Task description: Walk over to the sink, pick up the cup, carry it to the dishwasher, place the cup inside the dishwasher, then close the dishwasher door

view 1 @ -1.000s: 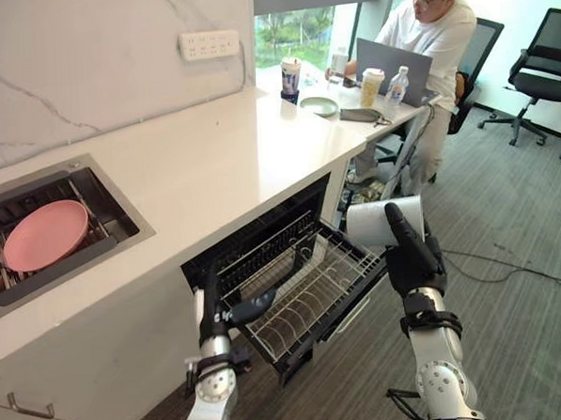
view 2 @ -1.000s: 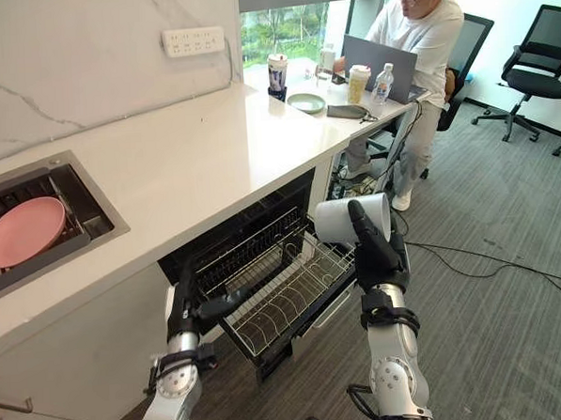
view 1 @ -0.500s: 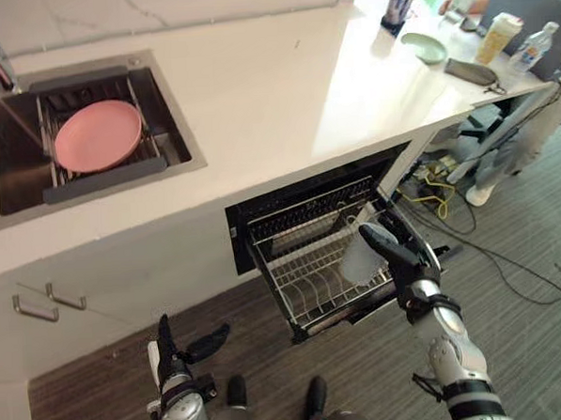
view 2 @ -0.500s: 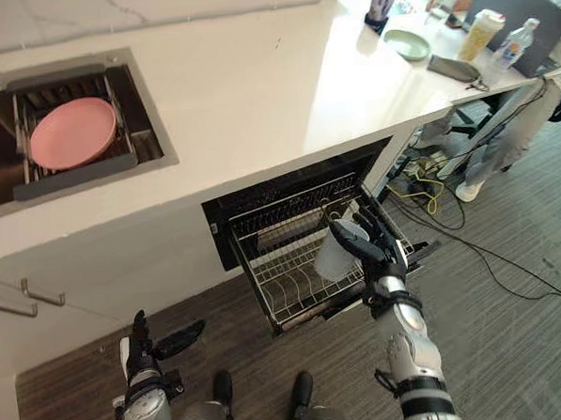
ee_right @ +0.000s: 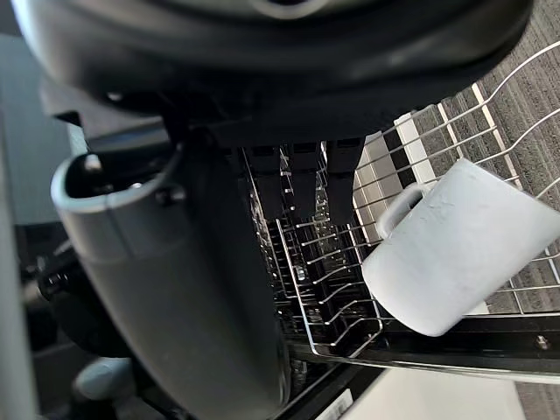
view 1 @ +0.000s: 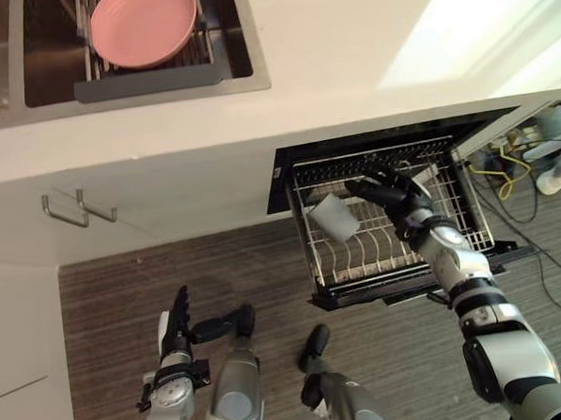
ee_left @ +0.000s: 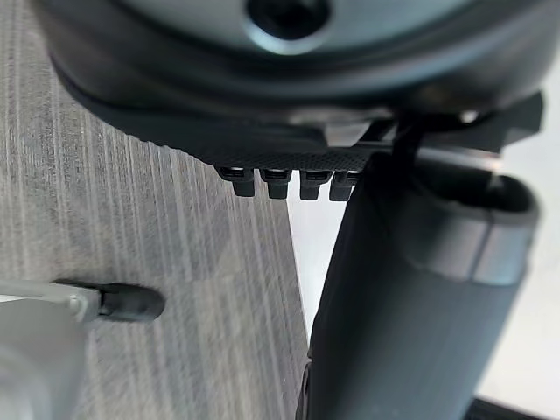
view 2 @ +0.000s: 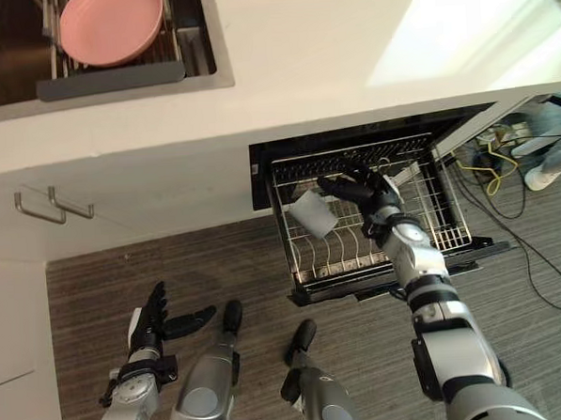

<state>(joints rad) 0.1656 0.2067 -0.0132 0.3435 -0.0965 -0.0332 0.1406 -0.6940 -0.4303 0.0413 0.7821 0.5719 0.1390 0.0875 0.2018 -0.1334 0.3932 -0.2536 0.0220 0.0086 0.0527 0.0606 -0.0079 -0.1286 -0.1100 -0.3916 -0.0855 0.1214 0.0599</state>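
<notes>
White handled cup (view 1: 333, 217) lies tilted on the pulled-out wire dishwasher rack (view 1: 396, 251), just beside the right hand (view 1: 390, 191), whose fingers (ee_right: 302, 179) are straight and off it. The left hand (view 1: 177, 321) hangs well away from the rack, fingers apart.

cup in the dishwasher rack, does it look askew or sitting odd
Yes: the white cup lies tilted on its side on the wire rack, near one edge, neither upright nor inverted. The right hand is open beside it, seemingly not touching.
</notes>
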